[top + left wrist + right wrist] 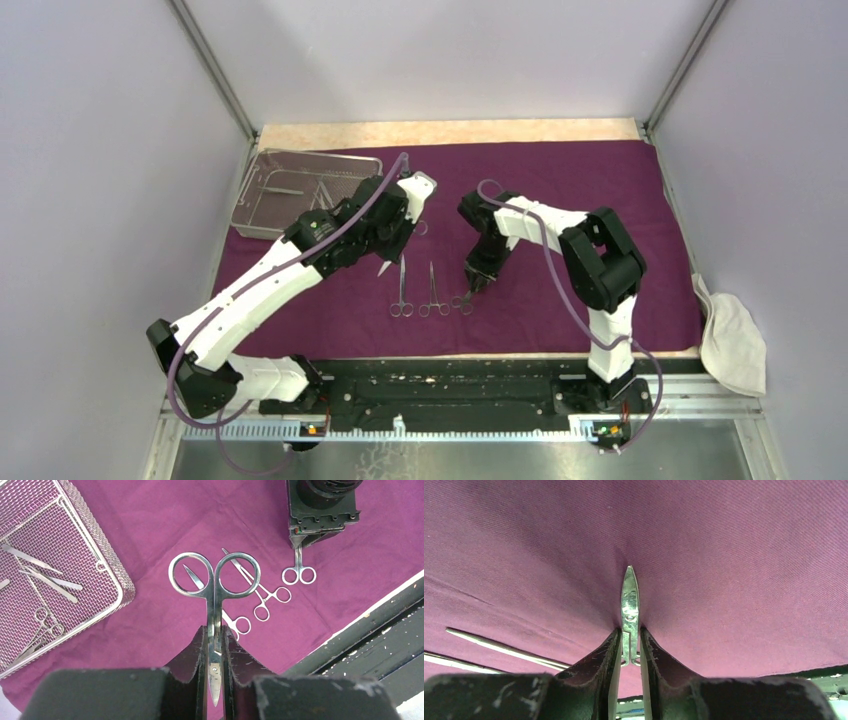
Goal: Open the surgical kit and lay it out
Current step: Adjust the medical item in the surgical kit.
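The dark purple cloth wrap [570, 180] lies spread flat over the table. On its far left corner stands the wire-mesh tray [262, 232], with several slim steel instruments [50, 580] inside. My left gripper [398, 240] hovers over the cloth, shut on a large pair of scissors [215, 577]; the ring handles stick out past its fingertips [200, 640]. A pair of scissors and a forceps [402, 290] [433, 292] lie side by side on the cloth. Just to their right, my right gripper [476, 283] is down at the cloth, shut on small scissors [629, 597] whose blade presses into the fabric.
A crumpled white cloth [733, 340] lies off the wrap's right edge. The black base rail [450, 385] runs along the near edge. Enclosure walls stand close on the left, right and back. A bare wood strip [450, 133] shows behind the wrap.
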Motion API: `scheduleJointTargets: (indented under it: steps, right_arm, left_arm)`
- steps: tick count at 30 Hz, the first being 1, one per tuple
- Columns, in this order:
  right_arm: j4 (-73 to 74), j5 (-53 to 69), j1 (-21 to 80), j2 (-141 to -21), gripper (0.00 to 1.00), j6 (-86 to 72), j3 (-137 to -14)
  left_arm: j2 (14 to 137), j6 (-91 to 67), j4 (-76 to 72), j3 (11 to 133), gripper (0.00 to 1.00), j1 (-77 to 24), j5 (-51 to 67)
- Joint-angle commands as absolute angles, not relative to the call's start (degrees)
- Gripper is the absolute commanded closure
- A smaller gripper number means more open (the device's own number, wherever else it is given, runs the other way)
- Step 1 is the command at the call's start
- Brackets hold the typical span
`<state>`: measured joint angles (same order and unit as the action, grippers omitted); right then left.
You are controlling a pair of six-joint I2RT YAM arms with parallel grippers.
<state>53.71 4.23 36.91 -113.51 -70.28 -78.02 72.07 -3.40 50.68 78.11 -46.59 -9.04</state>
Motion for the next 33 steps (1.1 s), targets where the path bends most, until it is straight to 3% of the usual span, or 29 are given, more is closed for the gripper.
scheduleJointTargets:
  steps: [1,16,33]
  right_arm:
    - [52.1,3.3,36.7,-114.5,0.80,-71.0,-75.8]
    - [56.1,1.4,36.7,-114.1,0.91,-68.1,-80.9]
    - [59.5,-1.4,40.5,-119.3,0.92,-53.5,-89.8]
  left_arm:
    - [70.6,-2.0,50.0,78.8,1.00,-46.1,-9.2]
    - [70.2,-1.9,49.8,78.3,1.00,-45.0,-8.6]
    - [70.1,-1.9,49.6,78.3,1.00,-44.5,-8.6]
